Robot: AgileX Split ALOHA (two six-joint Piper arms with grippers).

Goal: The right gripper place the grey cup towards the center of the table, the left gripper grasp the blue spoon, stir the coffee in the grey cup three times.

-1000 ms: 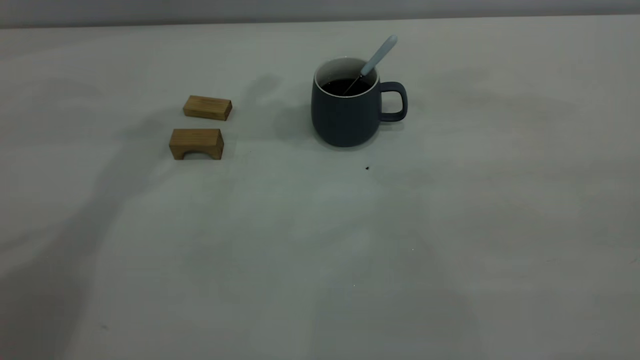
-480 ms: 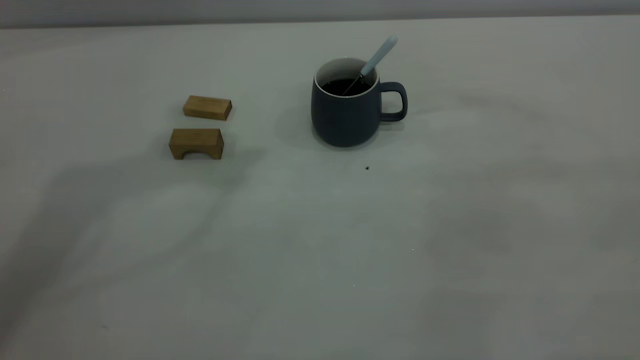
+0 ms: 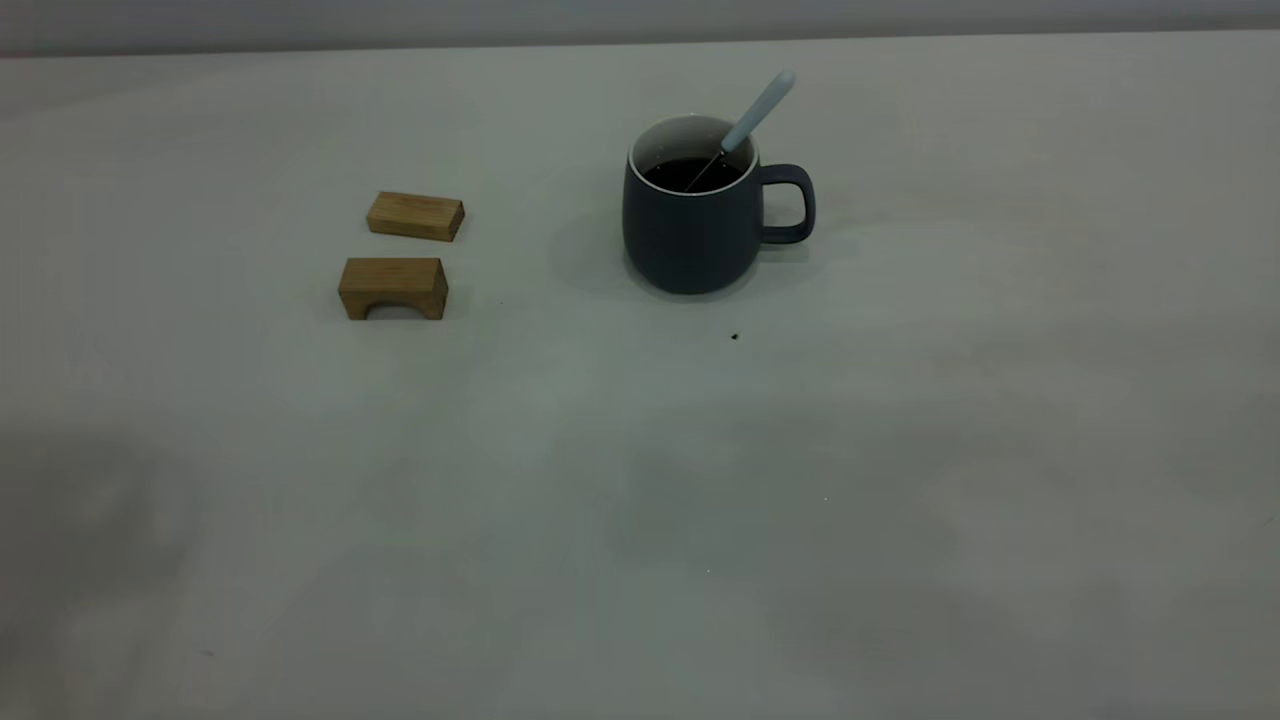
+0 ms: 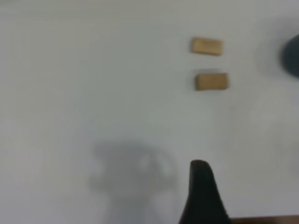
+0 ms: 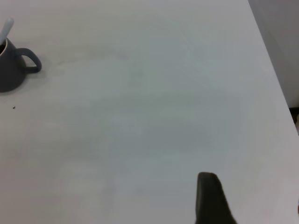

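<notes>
The grey cup [image 3: 700, 225] stands upright on the table [image 3: 640, 470], back of centre, with its handle to the right. Dark coffee [image 3: 690, 174] fills it. The blue spoon [image 3: 757, 110] leans in the cup, its handle sticking up over the right rim. Neither arm shows in the exterior view. The left wrist view has one black finger [image 4: 201, 193] of my left gripper over bare table, far from the cup's edge [image 4: 292, 56]. In the right wrist view one finger [image 5: 209, 198] of my right gripper hangs well away from the cup [image 5: 10, 72]. Both grippers hold nothing.
Two brown wooden blocks lie left of the cup: a flat one [image 3: 415, 215] and an arched one [image 3: 392, 287]. A tiny dark speck [image 3: 734, 337] lies in front of the cup. The table's right edge [image 5: 275, 79] shows in the right wrist view.
The arm shadows on the table have slid away from the cup and blocks toward the front left corner. Cup, spoon and blocks have not moved.
</notes>
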